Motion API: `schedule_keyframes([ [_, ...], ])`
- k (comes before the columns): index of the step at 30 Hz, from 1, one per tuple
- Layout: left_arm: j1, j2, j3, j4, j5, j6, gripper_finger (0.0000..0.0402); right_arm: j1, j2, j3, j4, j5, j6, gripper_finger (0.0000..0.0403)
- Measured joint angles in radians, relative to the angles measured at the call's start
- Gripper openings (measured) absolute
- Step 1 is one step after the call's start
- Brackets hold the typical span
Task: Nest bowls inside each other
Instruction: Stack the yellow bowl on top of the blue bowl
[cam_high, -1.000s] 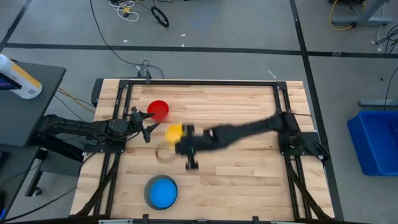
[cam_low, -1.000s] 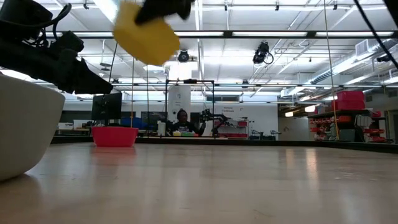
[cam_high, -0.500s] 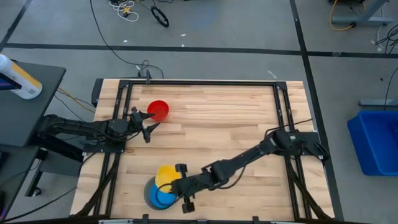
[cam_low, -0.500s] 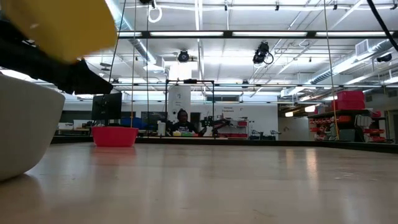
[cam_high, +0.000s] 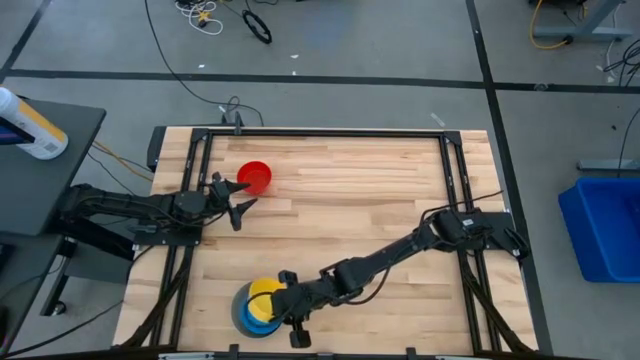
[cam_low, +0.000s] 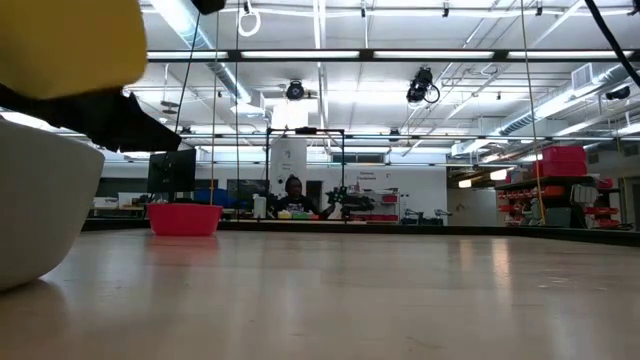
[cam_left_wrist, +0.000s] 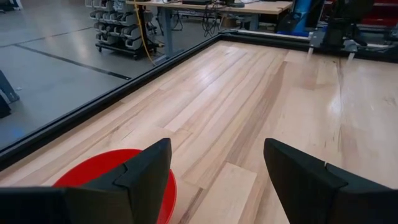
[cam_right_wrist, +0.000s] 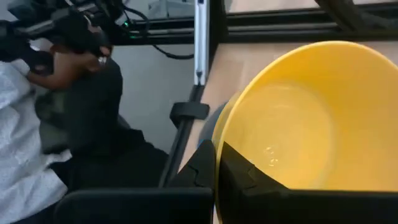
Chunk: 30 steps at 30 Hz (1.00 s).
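Observation:
A yellow bowl (cam_high: 264, 292) hangs over the grey bowl (cam_high: 237, 310) near the table's near edge. A blue bowl (cam_high: 258, 320) sits inside the grey one. My right gripper (cam_high: 283, 300) is shut on the yellow bowl. In the low view the yellow bowl (cam_low: 70, 45) is above the grey bowl (cam_low: 40, 210) and clear of it. A red bowl (cam_high: 255, 177) rests on its base at the far left. My left gripper (cam_high: 236, 203) stands open beside it, and the red bowl (cam_left_wrist: 106, 180) shows past one finger. My right gripper pinches the yellow bowl's rim (cam_right_wrist: 219, 144), one finger (cam_right_wrist: 245, 177) inside the bowl and the other outside its wall. The fingers come from the table's right, slanting down. The bowl is lifted clear, mouth up and a little tilted, above the grey bowl.
Black frame rails (cam_high: 196, 200) run along the table's left and right sides. A person's hand and sleeve (cam_right_wrist: 56, 68) show beyond the table's edge in the right wrist view. Bare wood (cam_high: 380, 190) covers the middle and far right.
My right gripper has carried the yellow bowl from the table's middle toward the near edge and down, tipping as it went. It now hangs over the grey bowl. Most of the move came in the first half second. The grip stayed shut.

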Motion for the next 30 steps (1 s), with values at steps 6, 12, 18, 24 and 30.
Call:
schedule_keyframes([
  [6,0.0,0.0,0.0,0.001,0.0,-0.004,0.0263,0.004,0.021,0.01,-0.046,-0.026,0.012,0.0],
  [12,0.0,0.0,0.0,0.0,0.001,-0.011,0.0263,-0.005,0.077,0.01,-0.007,-0.104,0.043,0.0],
  [18,0.0,0.0,0.0,0.0,0.0,-0.011,0.0263,-0.015,0.076,0.01,-0.037,-0.104,0.067,0.0001],
  [24,0.0,0.0,0.0,0.0,0.001,-0.011,0.0263,-0.032,0.068,0.057,-0.071,-0.18,0.074,0.0059],
  [30,0.0,0.0,0.0,0.0,0.003,-0.011,0.0263,-0.043,0.069,0.07,-0.165,-0.14,0.1,0.0148],
])
